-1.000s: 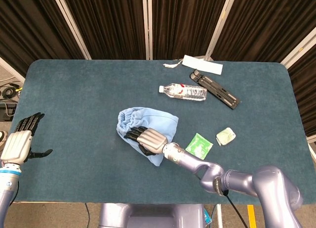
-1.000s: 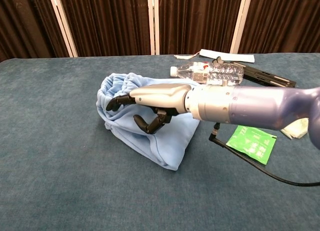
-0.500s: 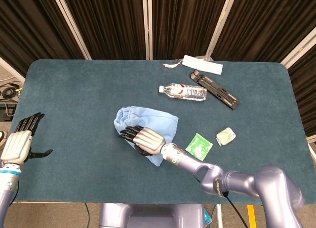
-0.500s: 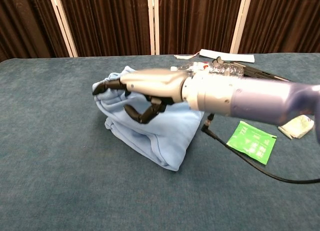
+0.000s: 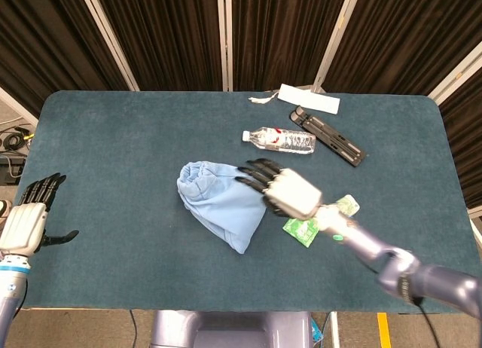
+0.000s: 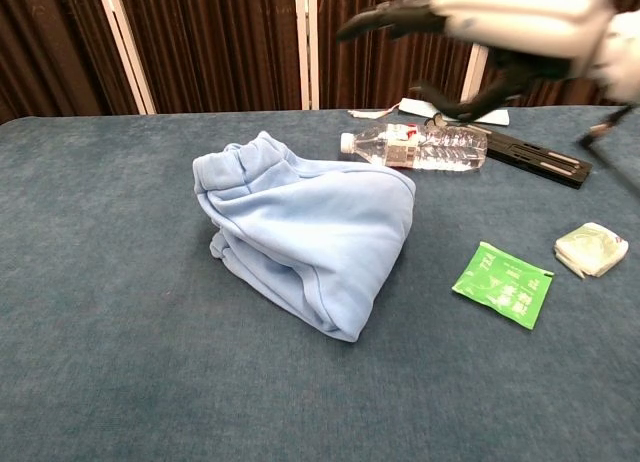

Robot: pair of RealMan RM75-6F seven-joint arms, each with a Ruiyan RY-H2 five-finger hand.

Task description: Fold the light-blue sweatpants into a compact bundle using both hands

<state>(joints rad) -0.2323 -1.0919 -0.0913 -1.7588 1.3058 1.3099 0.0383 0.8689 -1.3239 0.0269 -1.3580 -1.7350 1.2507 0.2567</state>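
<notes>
Right hand (image 5: 285, 191) (fingers spread, empty) hovers above folded sweatpants (image 5: 220, 200).

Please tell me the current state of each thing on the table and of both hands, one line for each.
light-blue sweatpants: folded into a bundle, held by no hand.
right hand: raised above the table, fingers apart, holding nothing.
left hand: at the table's left edge, fingers apart, holding nothing.
water bottle: lying on its side, cap on.
green packet: lying flat.
white packet: lying on the table.
black folded object: lying flat.
</notes>
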